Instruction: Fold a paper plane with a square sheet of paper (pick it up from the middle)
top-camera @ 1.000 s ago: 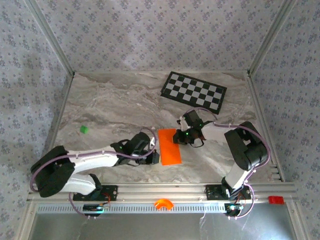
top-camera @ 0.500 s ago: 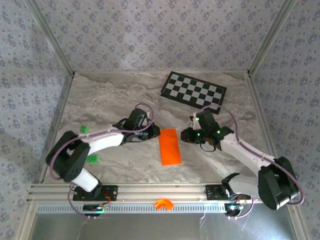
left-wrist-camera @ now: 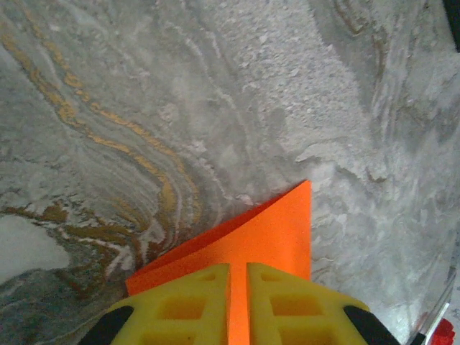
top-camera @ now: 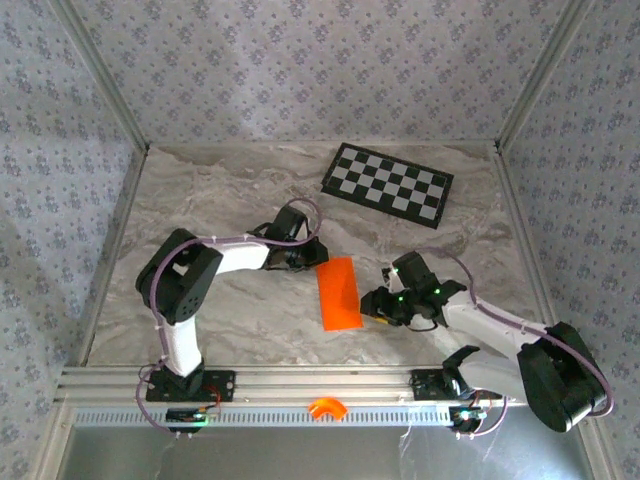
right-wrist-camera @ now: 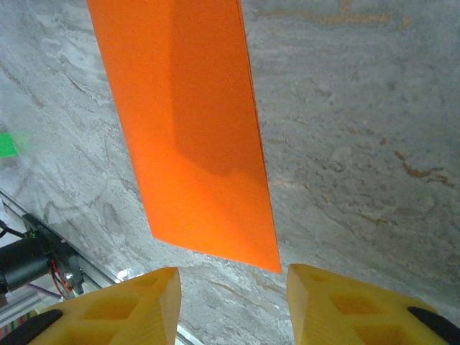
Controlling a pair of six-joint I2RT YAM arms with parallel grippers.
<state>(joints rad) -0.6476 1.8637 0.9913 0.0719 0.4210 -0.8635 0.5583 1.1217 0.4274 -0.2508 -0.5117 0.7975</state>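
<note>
**Right jaws spread wide, left jaws nearly shut**

Right gripper (right-wrist-camera: 232, 277) has gone from closed to open within the last second and dropped back to the near right corner of the square sheet of paper (top-camera: 339, 293), holding nothing. Left gripper (left-wrist-camera: 238, 279), its fingers all but together, has swung from the near left edge to the far left corner and sits on it (pressing, apparently, not pinching). The sheet lies unmoved mid-table as a half-folded rectangle, so a corner fold probably comes next.
</note>
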